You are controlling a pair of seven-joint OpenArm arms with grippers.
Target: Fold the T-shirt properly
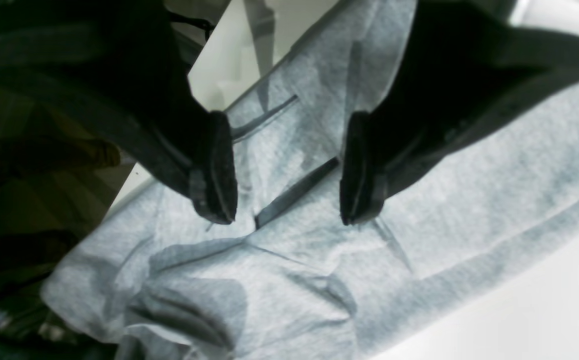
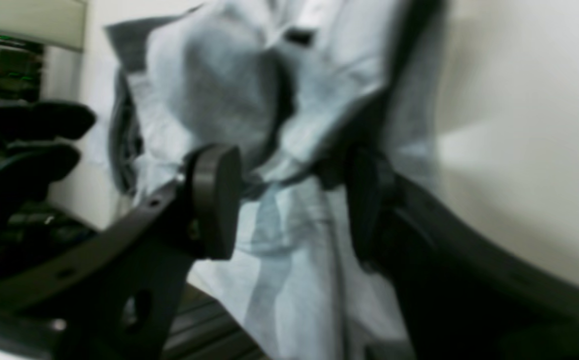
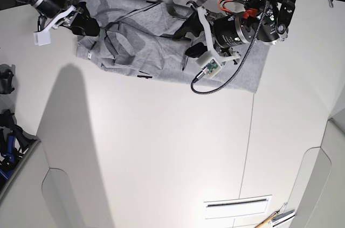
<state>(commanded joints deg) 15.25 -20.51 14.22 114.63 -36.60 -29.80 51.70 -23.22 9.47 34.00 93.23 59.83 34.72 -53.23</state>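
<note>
In the base view, the T-shirt (image 3: 145,28) is seen stretched in a rumpled band across the top of the frame, from the upper left to the upper right, on the white bench (image 3: 161,147). Its right part is spread flatter, while folds and ridges are bunched through the middle and left.

The left gripper (image 1: 289,172) is held over the grey cloth, its fingers spread well apart; in the left wrist view, creased fabric is seen between and below them, with a bunched fold at the lower left and white bench surface at the lower right. No cloth is seen pinched there.

The right gripper (image 2: 289,205) is placed at the bunched left end of the shirt, in the upper left of the base view. Its fingers are parted, with a raised, crumpled fold between them in the right wrist view; whether the fold is gripped cannot be told, as the area is blurred.
</note>
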